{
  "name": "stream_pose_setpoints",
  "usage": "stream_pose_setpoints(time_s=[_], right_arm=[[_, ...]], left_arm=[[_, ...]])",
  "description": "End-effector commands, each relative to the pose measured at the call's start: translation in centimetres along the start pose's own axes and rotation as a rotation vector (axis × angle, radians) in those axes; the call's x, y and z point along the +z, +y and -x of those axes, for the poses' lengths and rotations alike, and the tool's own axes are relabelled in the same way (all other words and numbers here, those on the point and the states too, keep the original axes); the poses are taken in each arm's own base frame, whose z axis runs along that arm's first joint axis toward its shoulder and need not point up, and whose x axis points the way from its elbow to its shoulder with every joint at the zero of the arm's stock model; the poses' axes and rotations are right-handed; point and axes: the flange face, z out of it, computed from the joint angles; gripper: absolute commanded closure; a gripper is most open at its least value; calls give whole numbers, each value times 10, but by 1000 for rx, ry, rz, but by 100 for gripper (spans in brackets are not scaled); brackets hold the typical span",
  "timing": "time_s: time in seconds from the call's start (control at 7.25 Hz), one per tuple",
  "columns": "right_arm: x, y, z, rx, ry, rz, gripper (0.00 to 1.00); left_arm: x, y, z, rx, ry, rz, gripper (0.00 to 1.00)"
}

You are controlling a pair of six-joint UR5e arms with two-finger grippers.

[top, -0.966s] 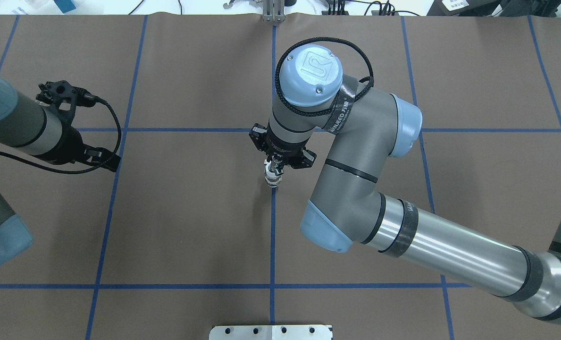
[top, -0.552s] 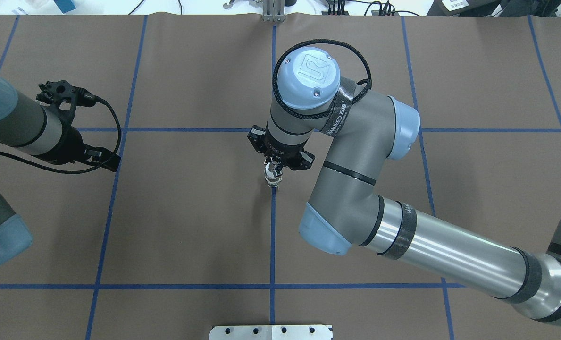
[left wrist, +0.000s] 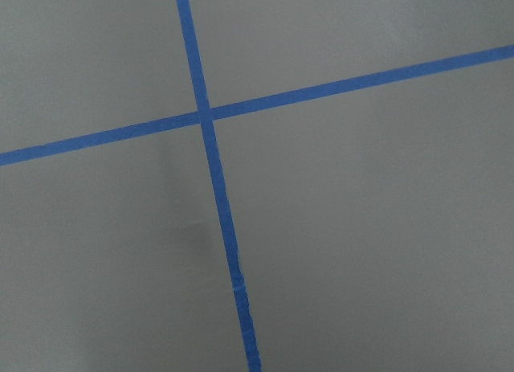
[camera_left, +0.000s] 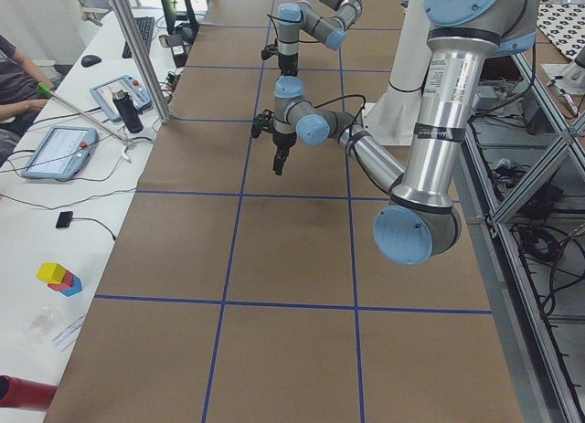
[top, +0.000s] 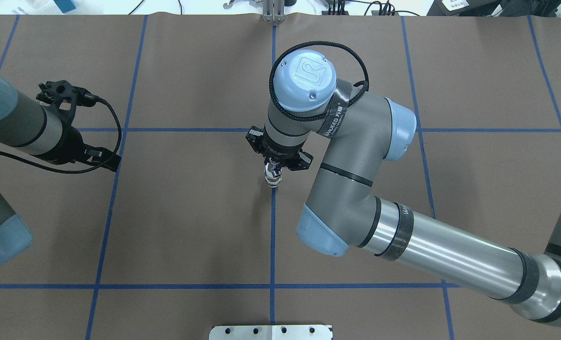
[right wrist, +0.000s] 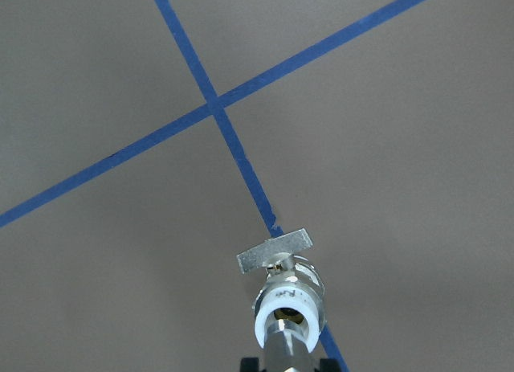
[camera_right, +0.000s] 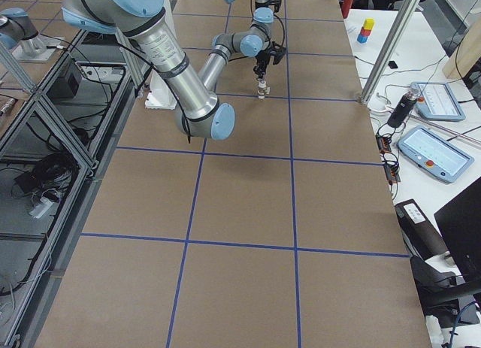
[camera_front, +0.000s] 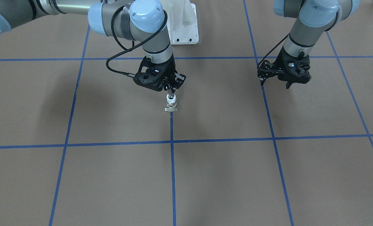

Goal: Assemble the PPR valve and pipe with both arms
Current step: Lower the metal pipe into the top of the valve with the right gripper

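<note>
My right gripper (camera_front: pixel 171 90) points straight down over the table's middle, on a blue tape line. It is shut on the pipe (right wrist: pixel 280 349), a short silver stub whose lower end sits in the top white ring of the PPR valve (right wrist: pixel 285 292). The valve hangs upright under it, its flat handle (camera_front: pixel 170 109) at table level; whether it touches the table I cannot tell. The valve also shows in the overhead view (top: pixel 273 178) below the right gripper (top: pixel 273 168). My left gripper (camera_front: pixel 288 84) hovers empty far off to my left; it is open.
The table is brown paper (top: pixel 190 226) with a grid of blue tape lines (top: pixel 272 236). A white metal base plate (camera_front: pixel 183 31) stands at the robot's edge. The left wrist view shows only a tape crossing (left wrist: pixel 203 113). Operators' tablets (camera_left: pixel 59 149) lie on a side table.
The right arm's wrist and elbow have shifted slightly to the view's left, while the valve stays at the same spot. The left arm has not moved.
</note>
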Motion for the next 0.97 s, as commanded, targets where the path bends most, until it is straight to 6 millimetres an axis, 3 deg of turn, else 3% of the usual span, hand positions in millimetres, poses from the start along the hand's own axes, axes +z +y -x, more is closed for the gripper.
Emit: stream_pose_setpoints(time_s=[0.0,0.83], right_arm=[[1,0,0,0,2,0,100],[10,2,-4,-2,15,3,100]], left_arm=[[0,0,0,0,0,0,1],[1,0,1,-2,-2,2,1]])
